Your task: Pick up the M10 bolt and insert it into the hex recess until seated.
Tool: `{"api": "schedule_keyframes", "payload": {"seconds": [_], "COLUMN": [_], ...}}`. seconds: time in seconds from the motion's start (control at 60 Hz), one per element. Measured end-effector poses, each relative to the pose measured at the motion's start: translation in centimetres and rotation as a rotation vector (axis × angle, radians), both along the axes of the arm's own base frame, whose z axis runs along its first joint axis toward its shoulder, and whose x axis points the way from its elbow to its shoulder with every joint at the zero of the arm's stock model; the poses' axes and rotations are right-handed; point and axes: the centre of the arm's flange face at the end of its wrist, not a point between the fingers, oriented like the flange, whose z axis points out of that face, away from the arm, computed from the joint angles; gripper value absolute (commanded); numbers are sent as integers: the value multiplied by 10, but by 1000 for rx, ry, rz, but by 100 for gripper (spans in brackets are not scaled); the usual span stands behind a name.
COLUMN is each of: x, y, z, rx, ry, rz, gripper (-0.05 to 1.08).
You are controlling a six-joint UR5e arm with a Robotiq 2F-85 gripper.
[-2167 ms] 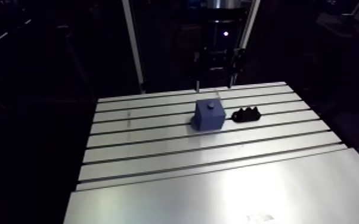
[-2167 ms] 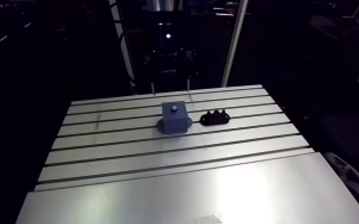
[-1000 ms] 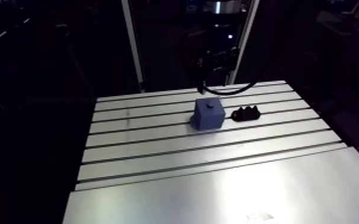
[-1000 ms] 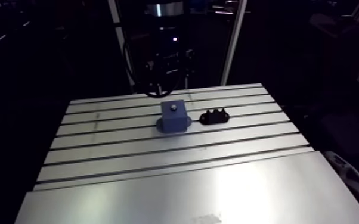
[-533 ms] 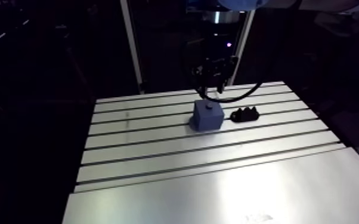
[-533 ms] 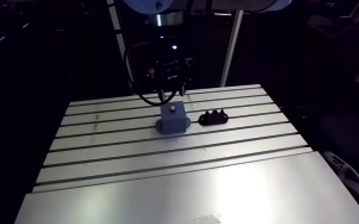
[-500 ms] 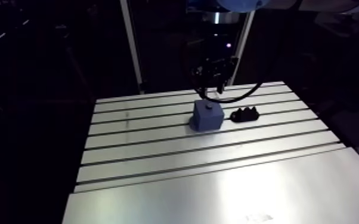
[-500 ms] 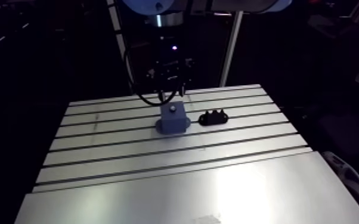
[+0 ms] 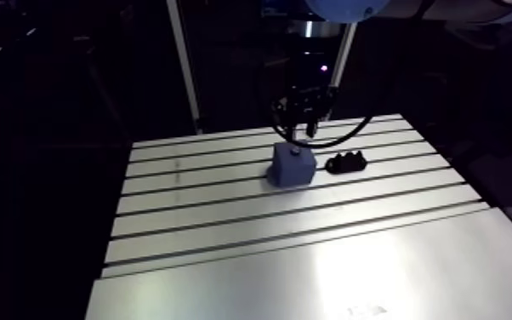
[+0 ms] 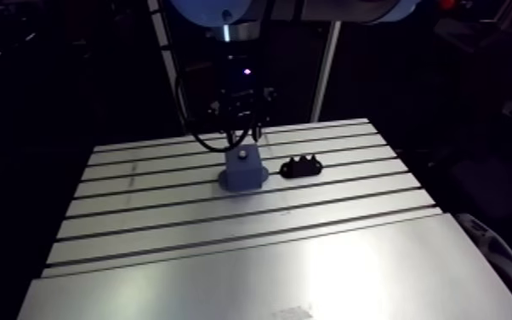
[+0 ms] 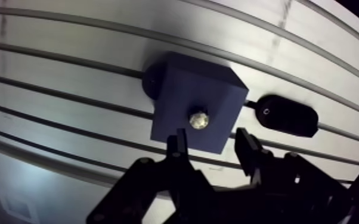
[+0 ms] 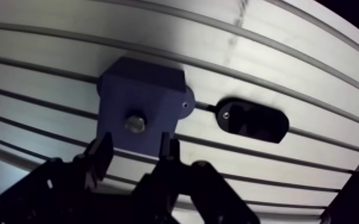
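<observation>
The gripper (image 11: pixel 212 143) has come down from beyond the slotted table's (image 9: pixel 310 255) far edge to just above the blue block (image 11: pixel 182 89). The M10 bolt (image 11: pixel 198 120) sits shiny in the middle of the block's top face. A black holder (image 11: pixel 288 115) lies just to its right. The gripper's fingers hang spread, gripping nothing.
</observation>
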Motion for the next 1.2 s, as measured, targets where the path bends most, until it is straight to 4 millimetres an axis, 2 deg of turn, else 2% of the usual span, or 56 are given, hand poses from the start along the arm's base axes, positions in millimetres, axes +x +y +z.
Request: {"api": "schedule_keyframes", "payload": {"seconds": [1.2], "x": [0], "y": [-3], "z": [-17], "rx": [0], "ry": [-41], "rz": [-60], "gripper": [53]}}
